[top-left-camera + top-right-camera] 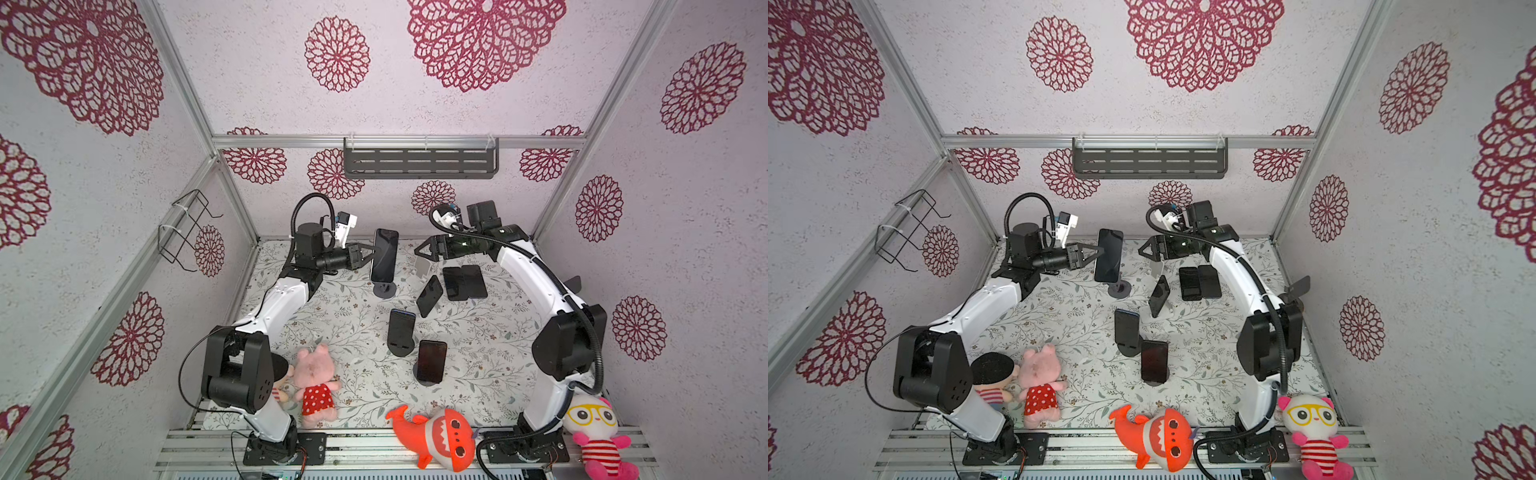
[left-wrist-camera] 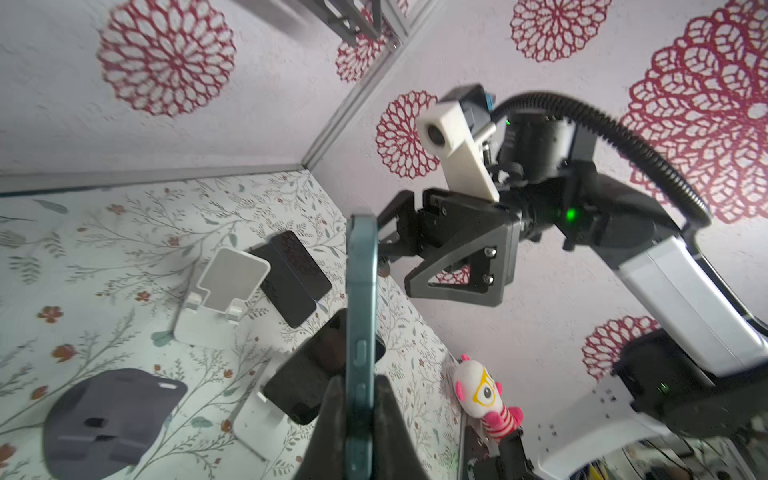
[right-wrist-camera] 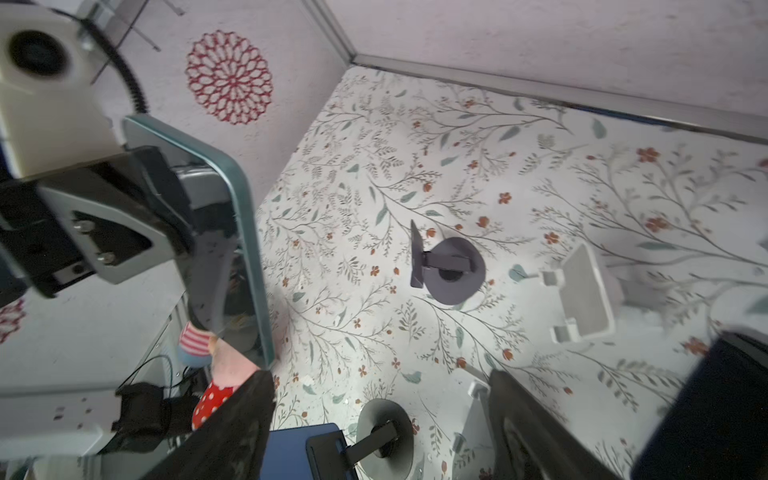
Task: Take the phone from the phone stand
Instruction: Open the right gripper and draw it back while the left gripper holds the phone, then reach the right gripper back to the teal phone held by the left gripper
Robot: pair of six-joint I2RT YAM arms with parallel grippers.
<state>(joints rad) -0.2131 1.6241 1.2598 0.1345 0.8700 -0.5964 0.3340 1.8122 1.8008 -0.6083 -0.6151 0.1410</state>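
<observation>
Showing dark screen and teal edge, phone (image 1: 384, 255) in left hand (image 1: 372, 250)

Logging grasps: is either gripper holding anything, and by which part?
The left gripper pinches the teal phone at one long edge, by its side buttons. The right gripper stands open, holding nothing.

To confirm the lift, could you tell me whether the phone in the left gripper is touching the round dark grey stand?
Apart. The right wrist view shows tablecloth between the lifted phone and the empty round grey stand.
</observation>
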